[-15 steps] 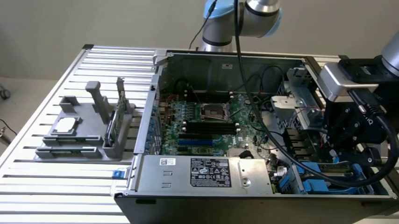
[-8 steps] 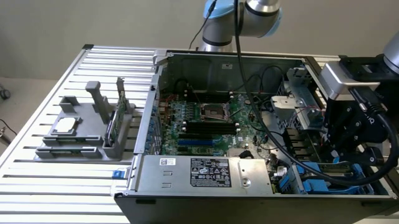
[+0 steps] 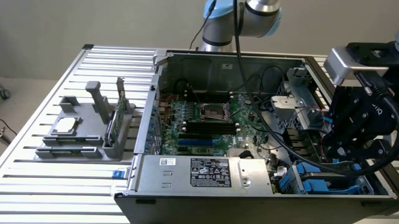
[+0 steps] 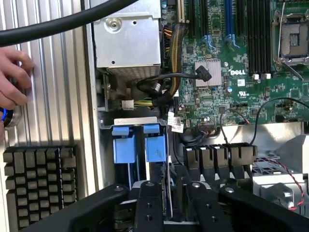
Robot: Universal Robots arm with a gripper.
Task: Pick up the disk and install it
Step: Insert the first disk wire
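Note:
The disk stands edge-on in the drive bay at the case's corner, its blue carrier end [image 4: 155, 148] showing in the wrist view, and the thin edge runs down into the gap between my fingers. My gripper [image 4: 173, 205] hangs right over that slot, its black fingers [image 4: 148, 208] a little apart on either side of the edge, open and not clamping it. In the exterior view the gripper [image 3: 339, 156] hovers over the bay at the case's right end, where the blue carriers [image 3: 313, 181] show.
A second blue carrier [image 4: 124, 148] sits beside the disk. A person's hand [image 4: 14, 77] rests on the ribbed table next to a black keyboard [image 4: 38, 180]. Cables [image 4: 159, 84], the power supply [image 3: 206, 171] and the motherboard [image 3: 209, 123] crowd the case. A grey fixture [image 3: 81, 144] stands at the exterior view's left.

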